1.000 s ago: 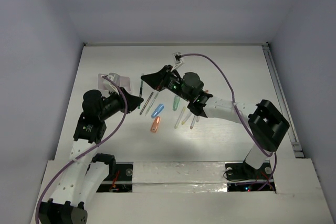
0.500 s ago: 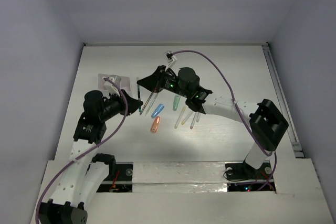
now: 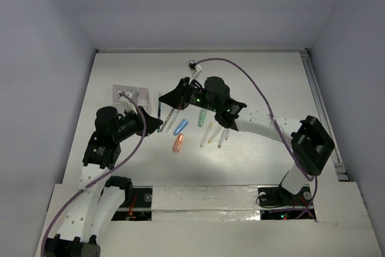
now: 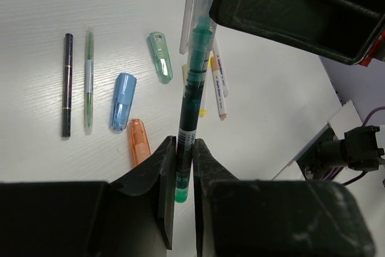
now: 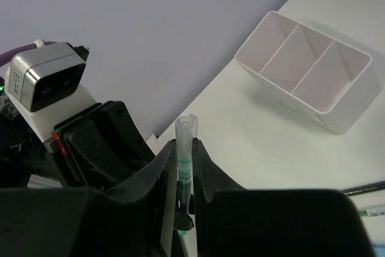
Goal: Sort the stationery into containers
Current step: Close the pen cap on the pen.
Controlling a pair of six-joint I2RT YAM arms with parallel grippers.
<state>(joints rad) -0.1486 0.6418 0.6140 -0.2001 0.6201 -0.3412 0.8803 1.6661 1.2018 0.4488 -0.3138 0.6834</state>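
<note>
A green pen (image 4: pixel 191 97) is held by both grippers above the table. My left gripper (image 4: pixel 184 167) is shut on its dark barrel near the green tail end. My right gripper (image 5: pixel 183 154) is shut on its clear cap (image 5: pixel 184 139). In the top view the pen (image 3: pixel 159 112) runs between the left gripper (image 3: pixel 150 121) and the right gripper (image 3: pixel 168 99). The white three-compartment tray (image 5: pixel 304 70) stands empty; in the top view the tray (image 3: pixel 123 93) lies at the left, partly behind my left arm's cable.
On the table lie a black pen (image 4: pixel 67 85), a thin green pen (image 4: pixel 89 79), a blue marker (image 4: pixel 123 100), an orange marker (image 4: pixel 139 142), a pale green marker (image 4: pixel 160 56) and white and yellow pens (image 4: pixel 218 85). The same group (image 3: pixel 198 129) shows at the table's middle.
The right gripper has moved a little down toward the left gripper, and the left gripper has drawn slightly back. The pen stays held between them.
</note>
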